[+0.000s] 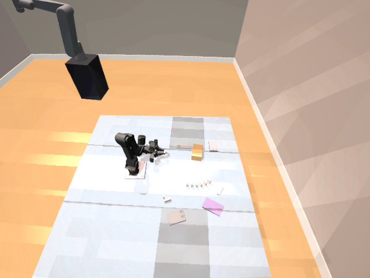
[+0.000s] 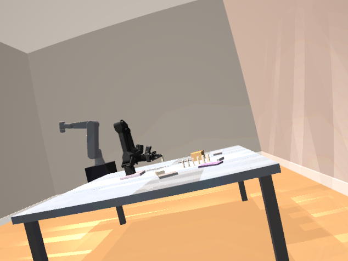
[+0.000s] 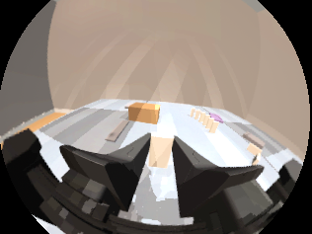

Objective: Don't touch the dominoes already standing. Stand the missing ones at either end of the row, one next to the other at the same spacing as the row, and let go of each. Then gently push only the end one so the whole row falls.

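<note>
On the left, our gripper [image 1: 164, 151] [image 2: 161, 156] [image 3: 162, 139] holds one domino [image 2: 162, 158] [image 3: 161, 153] upright, raised above the table [image 1: 98, 227] [image 2: 92, 188] [image 3: 232, 147]. Right of it, we have loose pieces [image 1: 167, 200] [image 2: 160, 172] lying on the tabletop, then an orange box [image 1: 196, 152] [image 2: 197, 155] [image 3: 143, 113]. Our curved row of six dominoes [image 1: 201, 184] [image 2: 198, 160] [image 3: 202, 117] stands near a purple slab [image 1: 212, 206] [image 2: 211, 164] [image 3: 216, 117].

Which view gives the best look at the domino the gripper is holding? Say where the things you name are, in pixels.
The wrist view: the held domino [image 2: 162, 157] [image 3: 161, 151] appears large and upright between the fingers of the gripper [image 1: 166, 152] [image 2: 162, 154] [image 3: 162, 139]. The exterior view shows it as a thin sliver at the fingertips; from the top it cannot be made out clearly.
</note>
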Tool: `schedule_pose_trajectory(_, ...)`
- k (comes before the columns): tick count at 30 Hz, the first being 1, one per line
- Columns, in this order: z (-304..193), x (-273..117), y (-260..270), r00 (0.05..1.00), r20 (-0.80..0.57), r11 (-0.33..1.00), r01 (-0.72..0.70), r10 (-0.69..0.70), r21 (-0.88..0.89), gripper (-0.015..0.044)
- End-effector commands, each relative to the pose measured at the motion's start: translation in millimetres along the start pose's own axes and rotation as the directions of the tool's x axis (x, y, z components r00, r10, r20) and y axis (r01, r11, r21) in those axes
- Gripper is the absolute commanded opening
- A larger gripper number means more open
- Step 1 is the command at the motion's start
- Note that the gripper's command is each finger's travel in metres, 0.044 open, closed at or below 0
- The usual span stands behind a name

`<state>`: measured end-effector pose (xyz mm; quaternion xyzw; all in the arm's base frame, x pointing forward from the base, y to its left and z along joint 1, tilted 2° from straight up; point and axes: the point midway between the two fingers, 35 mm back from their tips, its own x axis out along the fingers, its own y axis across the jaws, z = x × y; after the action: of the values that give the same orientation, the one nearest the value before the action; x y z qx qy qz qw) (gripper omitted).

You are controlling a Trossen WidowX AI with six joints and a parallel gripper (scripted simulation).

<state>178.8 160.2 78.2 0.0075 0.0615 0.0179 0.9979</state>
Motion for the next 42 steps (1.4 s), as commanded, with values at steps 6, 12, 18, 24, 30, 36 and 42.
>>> schedule_pose_trajectory(6, -13, 1, -5, 1.0, -0.001, 1.0, 0.012, -0.012, -0.008, 0.0107)
schedule_pose_trajectory(12, -20, 2, -7, 1.0, -0.001, 1.0, 0.016, -0.016, -0.009, 0.0107)
schedule_pose_trajectory(18, -27, 2, -10, 1.0, -0.002, 1.0, 0.019, -0.019, -0.01, 0.0107)
schedule_pose_trajectory(24, -34, 3, -14, 1.0, -0.003, 1.0, 0.023, -0.023, -0.012, 0.0107)
schedule_pose_trajectory(30, -41, 3, -18, 1.0, -0.003, 1.0, 0.027, -0.027, -0.013, 0.0107)
schedule_pose_trajectory(36, -46, 3, -22, 1.0, -0.004, 0.999, 0.031, -0.031, -0.014, 0.0107)
schedule_pose_trajectory(42, -48, 3, -23, 0.999, -0.004, 0.999, 0.032, -0.032, -0.014, 0.0107)
